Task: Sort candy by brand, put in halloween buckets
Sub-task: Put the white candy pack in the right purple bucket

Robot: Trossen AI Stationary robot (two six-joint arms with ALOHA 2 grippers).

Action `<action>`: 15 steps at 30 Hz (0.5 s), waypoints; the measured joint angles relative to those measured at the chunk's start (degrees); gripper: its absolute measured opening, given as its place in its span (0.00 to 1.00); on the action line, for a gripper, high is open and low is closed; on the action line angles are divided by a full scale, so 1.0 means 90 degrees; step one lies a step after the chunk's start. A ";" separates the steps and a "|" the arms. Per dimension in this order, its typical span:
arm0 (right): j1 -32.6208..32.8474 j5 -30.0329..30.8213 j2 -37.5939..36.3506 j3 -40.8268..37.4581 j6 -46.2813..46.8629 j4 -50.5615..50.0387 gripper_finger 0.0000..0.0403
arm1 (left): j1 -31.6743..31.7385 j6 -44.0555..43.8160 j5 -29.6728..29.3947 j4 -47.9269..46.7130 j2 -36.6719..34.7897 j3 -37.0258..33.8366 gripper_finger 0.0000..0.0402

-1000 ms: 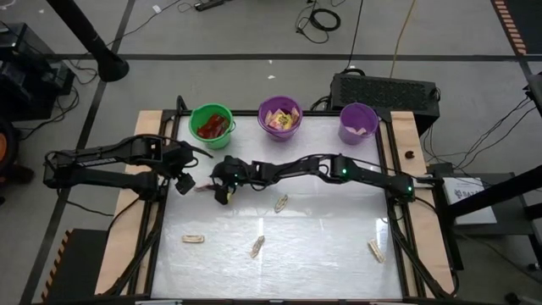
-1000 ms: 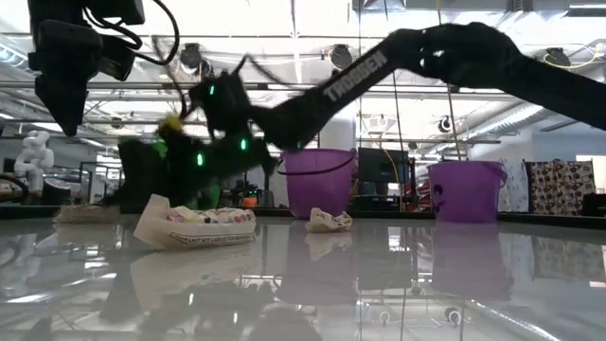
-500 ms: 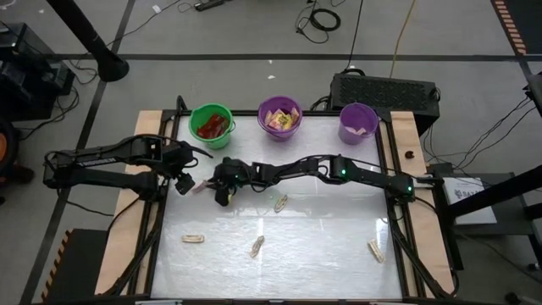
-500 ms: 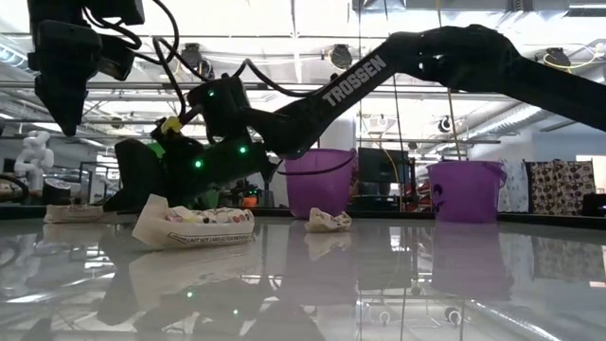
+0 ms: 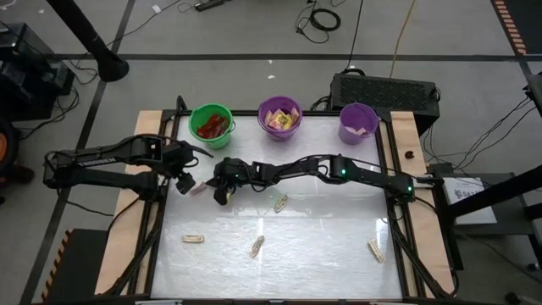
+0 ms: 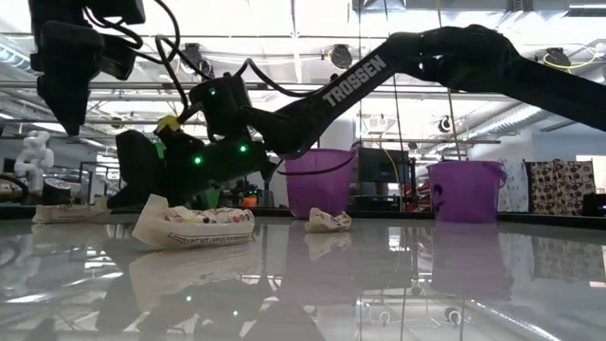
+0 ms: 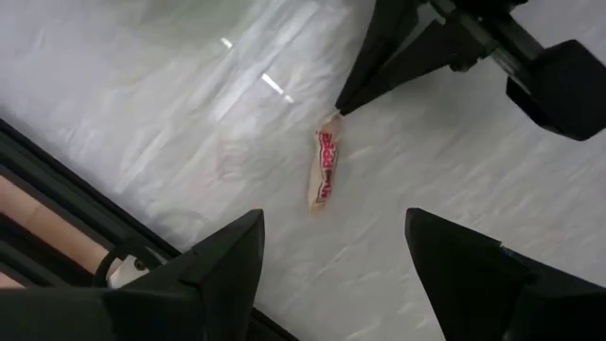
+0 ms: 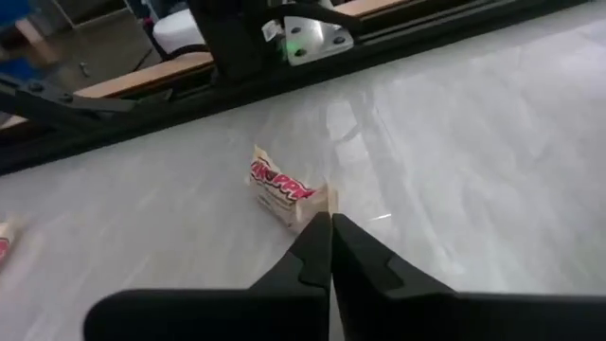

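Your right gripper's (image 8: 322, 227) fingers are pressed together on the end of a small tan wrapped candy with red print (image 8: 282, 197); whether the wrapper is truly pinched or only touched is hard to tell. That piece lies flat on the glossy white table (image 5: 322, 246). Your left gripper (image 7: 331, 260) hovers above it with fingers spread wide, holding nothing. At the table's far edge stand the bright green plastic pail (image 5: 211, 124), the deep purple pail (image 5: 279, 116) and the paler lavender pail (image 5: 357, 123). Four more tan pieces lie scattered on the table's near half.
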 joint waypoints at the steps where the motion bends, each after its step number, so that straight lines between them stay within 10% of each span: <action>1: 0.0000 -0.0016 0.0000 0.0000 0.0087 -0.0006 0.00 | 0.0000 0.0002 -0.0002 0.0032 0.0000 0.0000 0.65; 15: 0.0019 -0.0518 -0.0790 -0.0002 -0.0311 -0.1764 0.00 | -0.0117 0.0055 -0.0073 0.0401 0.0000 -0.0617 0.65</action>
